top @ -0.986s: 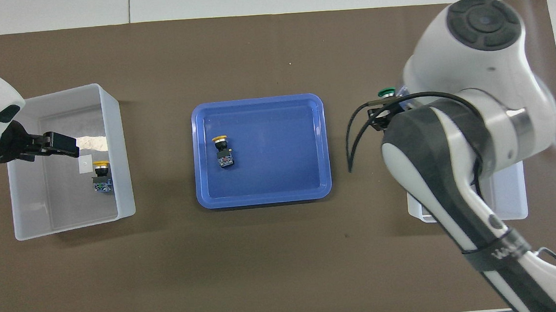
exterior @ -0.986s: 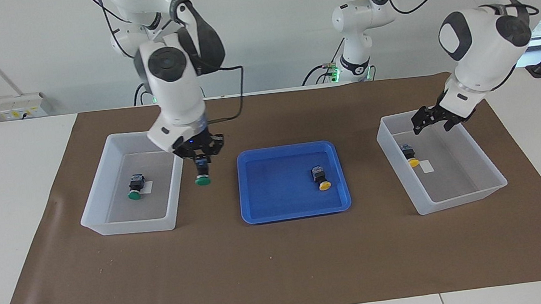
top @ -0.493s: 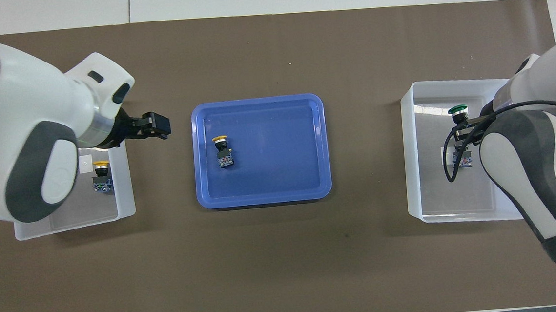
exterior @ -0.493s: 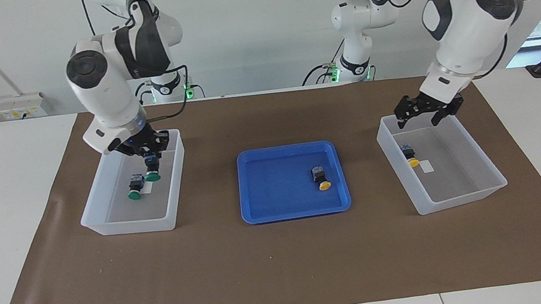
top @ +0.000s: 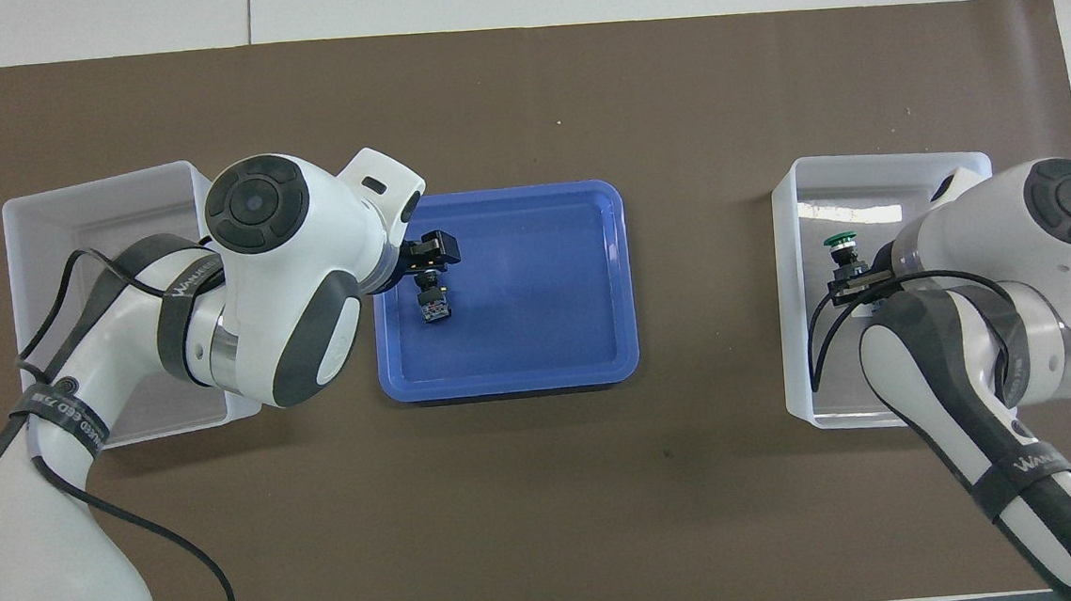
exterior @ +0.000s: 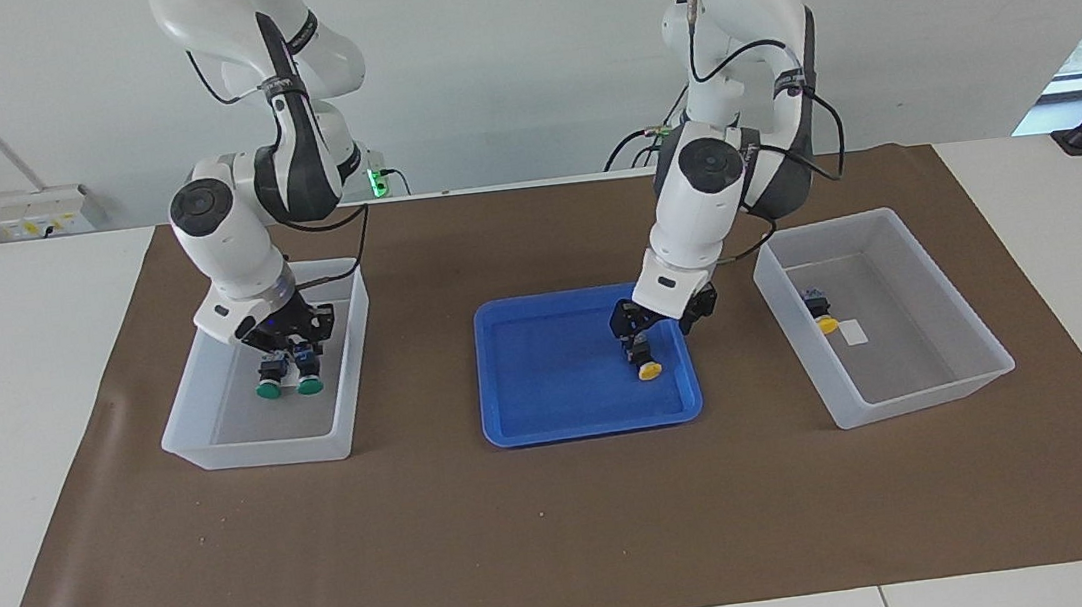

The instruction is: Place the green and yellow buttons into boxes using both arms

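Observation:
My right gripper (exterior: 301,347) is low inside the translucent box (exterior: 212,424) at the right arm's end, shut on a green button (exterior: 309,384) that sits beside another green button (exterior: 270,389). In the overhead view the held button's green cap (top: 840,241) shows in that box (top: 793,320) by the right gripper (top: 850,280). My left gripper (exterior: 654,325) is open and low over the yellow button (exterior: 647,369) in the blue tray (exterior: 564,424). The overhead view shows only this button's black body (top: 433,308) under the left gripper (top: 427,251). Another yellow button (exterior: 821,316) lies in the other box (exterior: 913,397).
The blue tray (top: 550,375) lies mid-table on a brown mat (exterior: 566,542) between the two boxes. My left arm covers much of the box (top: 30,213) at its end in the overhead view. My right arm's base with a green light (exterior: 375,174) stands at the robots' edge.
My right gripper lowered the green button onto the box floor beside the first one. My left gripper swung from its box over to the blue tray and came down over the yellow button.

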Robot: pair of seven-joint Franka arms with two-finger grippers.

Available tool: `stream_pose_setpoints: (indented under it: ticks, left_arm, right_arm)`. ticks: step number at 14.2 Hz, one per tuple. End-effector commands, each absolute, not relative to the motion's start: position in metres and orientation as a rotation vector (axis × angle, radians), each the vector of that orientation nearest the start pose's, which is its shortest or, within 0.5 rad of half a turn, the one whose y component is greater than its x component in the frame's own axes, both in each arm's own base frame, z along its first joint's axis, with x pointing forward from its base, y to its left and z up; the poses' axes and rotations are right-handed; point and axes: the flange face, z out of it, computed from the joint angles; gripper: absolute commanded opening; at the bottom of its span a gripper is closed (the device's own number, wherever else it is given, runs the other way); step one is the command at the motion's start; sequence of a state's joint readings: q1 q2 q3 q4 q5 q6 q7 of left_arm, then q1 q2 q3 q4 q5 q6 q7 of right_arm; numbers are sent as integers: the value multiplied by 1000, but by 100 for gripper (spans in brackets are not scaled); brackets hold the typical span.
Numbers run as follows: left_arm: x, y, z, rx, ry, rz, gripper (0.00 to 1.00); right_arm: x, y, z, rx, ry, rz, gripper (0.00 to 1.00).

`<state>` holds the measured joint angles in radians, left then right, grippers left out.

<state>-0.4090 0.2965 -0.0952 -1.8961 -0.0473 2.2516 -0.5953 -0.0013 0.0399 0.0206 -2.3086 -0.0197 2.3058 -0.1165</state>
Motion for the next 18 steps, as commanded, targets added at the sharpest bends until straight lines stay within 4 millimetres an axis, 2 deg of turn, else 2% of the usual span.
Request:
stream_pose_setpoints:
  ticks: [1, 2, 3, 4, 5, 6, 7, 8, 11, 14, 15, 18]
  left_arm:
    - [544, -313, 338, -3216, -264, -64, 100]
    - [544, -314, 335, -3217, -279, -67, 100]
    - [543, -317, 330, -3218, -275, -66, 100]
    - [542, -320, 330, -3218, -288, -66, 100]
    - [542, -321, 329, -3219, -288, -68, 100]
    - [542, -320, 328, -3220, -291, -75, 100]
    - [542, -319, 325, -3216, -285, -83, 100]
    - [541, -319, 323, -3206, -257, -100, 100]
    - [541, -319, 312, -3185, -234, -95, 100]
    - [540, -318, 309, -3177, -224, -99, 98]
    - [539, -318, 308, -3176, -231, -97, 91]
    - [537, -322, 308, -3175, -249, -96, 61]
  right_arm:
    - [499, -4, 311, -3138, -253, 71, 0]
    - [498, -3, 309, -3138, -248, 78, 1]
    - [498, -3, 308, -3138, -248, 78, 31]
    - [498, -3, 308, -3138, -246, 78, 75]
    - [500, -4, 310, -3139, -241, 76, 100]
    - [505, -5, 316, -3139, -238, 74, 100]
    - [514, -4, 334, -3141, -242, 52, 100]
    - [525, -6, 361, -3141, -236, 71, 100]
    - [560, -8, 466, -3142, -217, 106, 100]
    - [566, -13, 553, -3147, -195, 74, 100]
    - [566, -16, 575, -3149, -186, 60, 100]
    - [549, -23, 595, -3152, -159, 63, 100]
